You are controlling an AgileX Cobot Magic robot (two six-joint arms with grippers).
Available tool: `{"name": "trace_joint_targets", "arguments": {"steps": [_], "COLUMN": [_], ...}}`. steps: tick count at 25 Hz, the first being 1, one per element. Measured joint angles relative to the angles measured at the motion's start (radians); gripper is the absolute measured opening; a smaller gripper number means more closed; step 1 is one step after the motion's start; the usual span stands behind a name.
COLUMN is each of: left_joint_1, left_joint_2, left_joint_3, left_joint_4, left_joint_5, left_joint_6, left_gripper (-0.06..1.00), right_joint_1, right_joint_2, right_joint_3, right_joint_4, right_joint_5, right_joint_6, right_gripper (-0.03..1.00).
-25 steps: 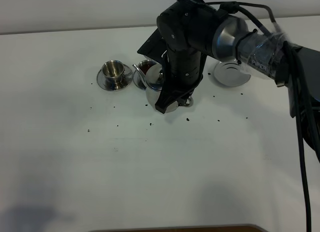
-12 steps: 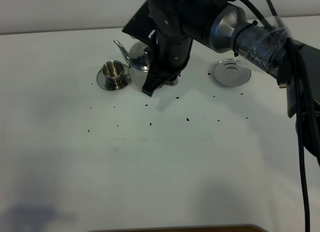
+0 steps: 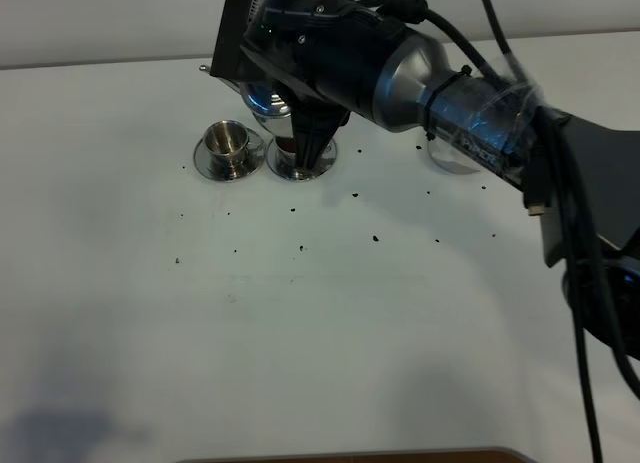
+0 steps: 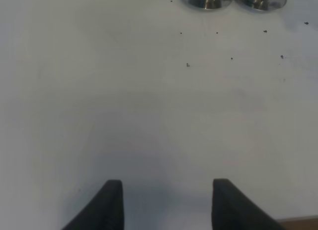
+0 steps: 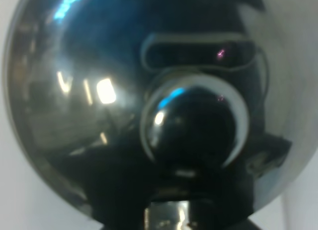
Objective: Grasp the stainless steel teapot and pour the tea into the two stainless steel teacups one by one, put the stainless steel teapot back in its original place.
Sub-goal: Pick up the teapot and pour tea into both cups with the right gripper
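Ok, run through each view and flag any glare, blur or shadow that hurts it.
Right wrist: the teapot fills the frame, out of focus, with bright glints on its dark steel. Left wrist: clear, with a soft grey shadow on the table ahead of the left end effector and no glare. Exterior high: sharp and evenly lit, with a faint shadow at the lower left of the table.

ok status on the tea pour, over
Left end effector open, idle. Right end effector shut on stainless steel teapot, aloft by right teacup. Left teacup unobstructed. Dark specks on table.
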Motion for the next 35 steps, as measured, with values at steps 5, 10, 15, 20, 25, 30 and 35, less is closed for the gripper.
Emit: {"name": "trace_joint_targets", "arguments": {"steps": [5, 10, 15, 20, 25, 30, 35], "left_joint_1": [0.0, 0.0, 0.0, 0.0, 0.0, 0.0, 0.0], "left_joint_2": [0.0, 0.0, 0.0, 0.0, 0.0, 0.0, 0.0], "left_joint_3": [0.0, 0.0, 0.0, 0.0, 0.0, 0.0, 0.0], "left_joint_4": [0.0, 0.0, 0.0, 0.0, 0.0, 0.0, 0.0], "left_joint_5": [0.0, 0.0, 0.0, 0.0, 0.0, 0.0, 0.0], "left_joint_6": [0.0, 0.0, 0.0, 0.0, 0.0, 0.0, 0.0], "left_gripper": [0.47, 0.47, 0.47, 0.47, 0.47, 0.47, 0.47], "right_joint_1": [0.004, 0.006, 0.006, 0.006, 0.006, 0.0, -0.016], "right_joint_2": [0.083, 0.133, 0.141, 0.169, 0.208, 0.211, 0.211], "right_joint_3": [-0.045, -0.048, -0.049, -0.056, -0.056, -0.056, -0.056], "right_joint_4": [-0.133, -0.231, -0.298, -0.404, -0.476, -0.514, -0.516], "right_joint_5": [-0.04, -0.121, -0.197, -0.228, -0.249, -0.263, -0.268], "right_joint_6": [-0.082, -0.14, -0.166, -0.193, -0.2, -0.2, -0.222], "right_gripper": [0.19, 0.19, 0.19, 0.19, 0.19, 0.19, 0.19]}}
